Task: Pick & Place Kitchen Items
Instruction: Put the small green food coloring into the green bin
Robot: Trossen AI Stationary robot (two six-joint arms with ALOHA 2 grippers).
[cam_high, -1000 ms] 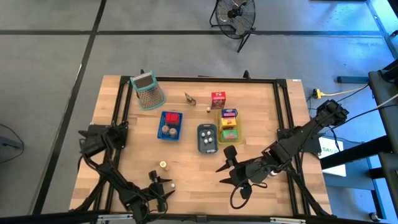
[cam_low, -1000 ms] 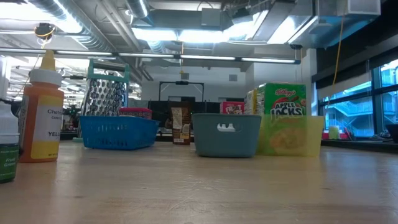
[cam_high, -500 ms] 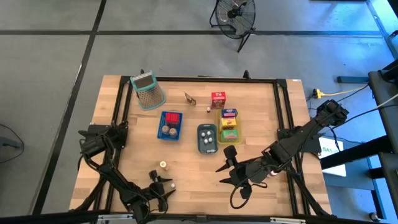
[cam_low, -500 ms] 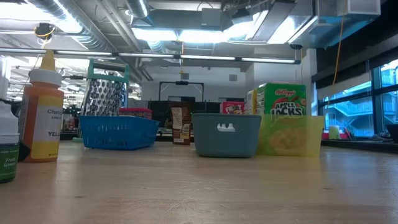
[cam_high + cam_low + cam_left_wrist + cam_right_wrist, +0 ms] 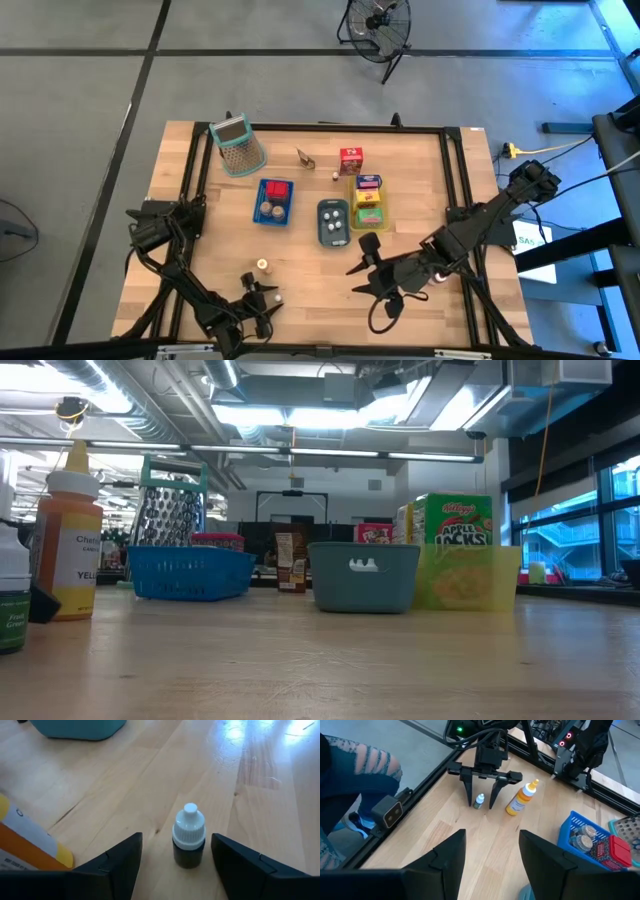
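The left gripper is positioned with open fingers on either side of a small white-capped bottle, which stands upright on the table beside an orange bottle. No contact is visible. The right gripper is held open above the table, empty.

Pale wooden bench; blue tray, grey-blue tray, yellow tray; orange bottle with yellow cap; small dark bottle capped white.
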